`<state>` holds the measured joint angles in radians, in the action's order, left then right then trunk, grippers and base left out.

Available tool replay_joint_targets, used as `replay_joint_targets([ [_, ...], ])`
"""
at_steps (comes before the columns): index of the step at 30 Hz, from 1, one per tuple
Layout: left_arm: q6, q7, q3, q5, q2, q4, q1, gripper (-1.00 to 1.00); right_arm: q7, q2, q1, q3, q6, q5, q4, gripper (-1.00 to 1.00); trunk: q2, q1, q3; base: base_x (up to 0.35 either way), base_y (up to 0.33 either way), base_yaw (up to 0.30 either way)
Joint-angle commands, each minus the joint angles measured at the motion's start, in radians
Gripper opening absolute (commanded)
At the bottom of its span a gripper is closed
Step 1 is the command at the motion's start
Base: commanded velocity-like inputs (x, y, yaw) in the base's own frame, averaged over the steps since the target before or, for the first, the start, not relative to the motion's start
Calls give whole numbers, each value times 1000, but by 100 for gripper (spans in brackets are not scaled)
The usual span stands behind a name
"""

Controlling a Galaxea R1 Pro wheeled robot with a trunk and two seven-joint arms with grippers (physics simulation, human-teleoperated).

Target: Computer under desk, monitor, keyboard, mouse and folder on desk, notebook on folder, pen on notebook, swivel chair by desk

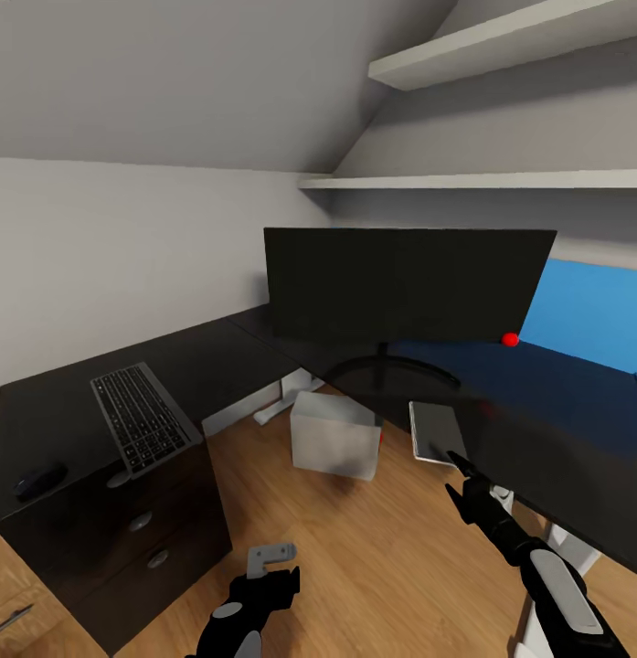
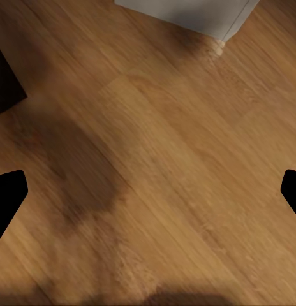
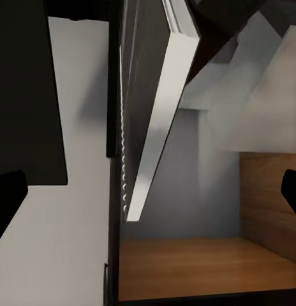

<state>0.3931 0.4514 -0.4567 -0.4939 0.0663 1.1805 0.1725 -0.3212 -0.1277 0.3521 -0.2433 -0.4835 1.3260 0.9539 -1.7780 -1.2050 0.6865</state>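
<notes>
Head view: the right claw (image 1: 464, 468) reaches forward over the near edge of the dark surface (image 1: 556, 411), its tip at the near corner of a flat grey notebook (image 1: 435, 429) that lies just in front of the monitor (image 1: 405, 285). The notebook's long axis runs away from the robot, roughly in line with the right arm, so it lies straight ahead of that claw. The left claw (image 1: 274, 574) hangs low over the wooden floor (image 1: 373, 539), well apart from the notebook; the right arm is plainly nearer. The keyboard (image 1: 143, 419) and mouse (image 1: 39, 479) rest on the left wing of the surface, and the computer (image 1: 336, 435), a pale box, stands on the floor below the surface.

Left wrist view: the left claw's fingertips (image 2: 9, 191) sit at opposite edges, spread wide, with nothing between them but floor and a corner of the computer (image 2: 192, 13).

Right wrist view: the notebook (image 3: 157, 102) shows edge-on, close ahead, its spiral binding visible. The right claw's fingertips (image 3: 7, 197) stand wide apart and grip nothing; whether they touch the notebook I cannot tell.
</notes>
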Motion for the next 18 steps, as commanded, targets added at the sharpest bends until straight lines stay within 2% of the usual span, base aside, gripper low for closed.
replay_joint_targets([
  [1,1,9,-2,-9,0,2,1,100,-1,0,1,-2,-8,5,0,100,-8,-4,4,0,0,0],
  [10,2,9,-2,-9,0,2,1,100,-1,-1,1,-3,-9,6,0,100,-71,-38,32,0,0,0],
  [18,2,9,-2,-10,0,2,1,100,-1,-1,1,-4,-9,6,2,100,-71,-38,32,0,0,0],
])
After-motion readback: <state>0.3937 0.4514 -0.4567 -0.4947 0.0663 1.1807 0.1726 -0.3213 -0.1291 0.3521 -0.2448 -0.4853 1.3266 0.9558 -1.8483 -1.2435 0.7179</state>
